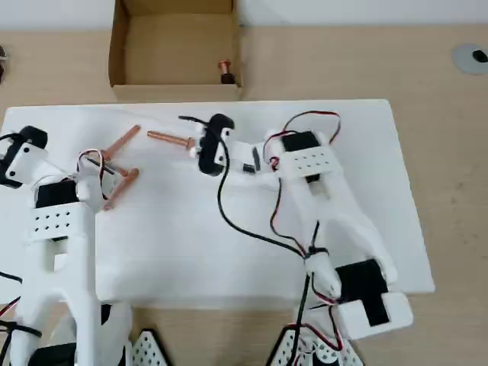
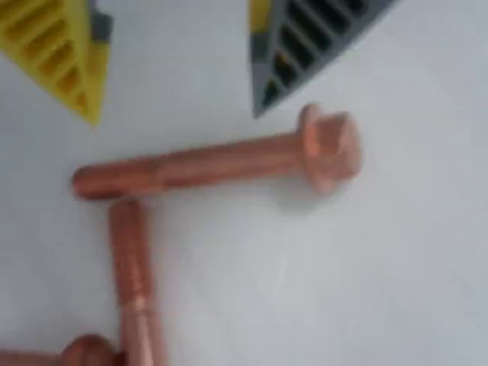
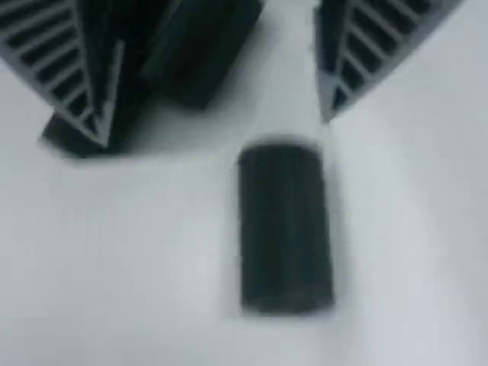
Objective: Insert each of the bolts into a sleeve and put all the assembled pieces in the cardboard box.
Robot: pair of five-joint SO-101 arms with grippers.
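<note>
On the white-covered counter (image 1: 191, 252), the left pincer (image 2: 174, 116) and right pincer (image 3: 213, 131) are hovering open over a bolt (image 2: 206, 164) and a sleeve (image 3: 284, 229), apparently starting pick-up, needing centred closing.

A light wooden bench (image 1: 442, 152) fills the scene, with a white sheet (image 1: 168, 252) laid flat across its middle. A grey round disc (image 1: 470, 58) sits in the bench's far corner, and a pale strip (image 1: 343, 11) runs along the far edge.
</note>
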